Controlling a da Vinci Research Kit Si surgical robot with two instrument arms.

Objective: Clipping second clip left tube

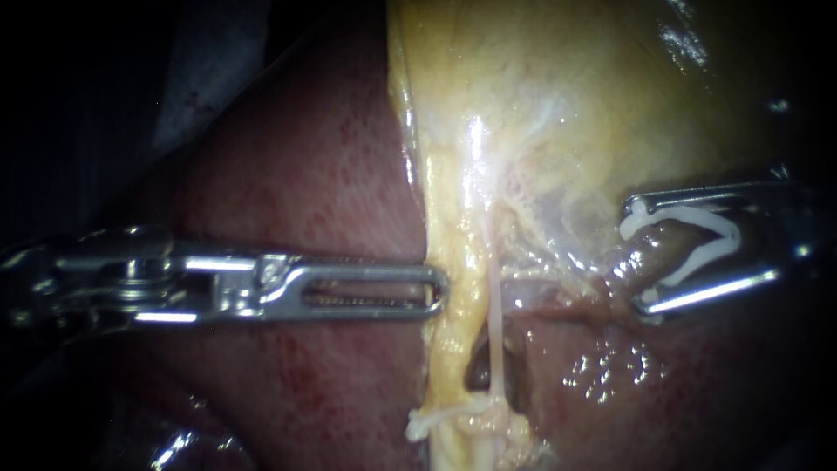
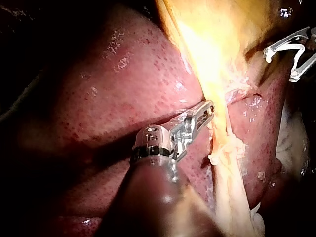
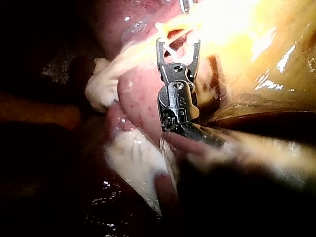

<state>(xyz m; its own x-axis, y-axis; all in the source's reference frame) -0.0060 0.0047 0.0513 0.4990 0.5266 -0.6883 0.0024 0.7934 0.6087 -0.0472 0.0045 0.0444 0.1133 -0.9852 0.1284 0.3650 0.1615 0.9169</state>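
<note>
My right instrument (image 1: pixel 636 257) comes in from the right, its two jaws spread wide and carrying a white V-shaped clip (image 1: pixel 708 242). Brownish tissue lies behind the clip's open legs. A thin pale tube (image 1: pixel 494 323) runs down the middle beside a yellow tissue band (image 1: pixel 453 262). My left instrument (image 1: pixel 440 292) lies level from the left, jaws together, tip touching the band's edge. In the left wrist view its jaws (image 2: pixel 210 106) rest against the same band. In the right wrist view the clip-bearing jaws (image 3: pixel 178 44) are open short of the tissue.
The yellowish gallbladder (image 1: pixel 567 87) fills the upper right. Dark red liver (image 1: pixel 305 174) lies to the left, under my left instrument. A frayed whitish knot of tissue (image 1: pixel 436 420) sits at the lower end of the band.
</note>
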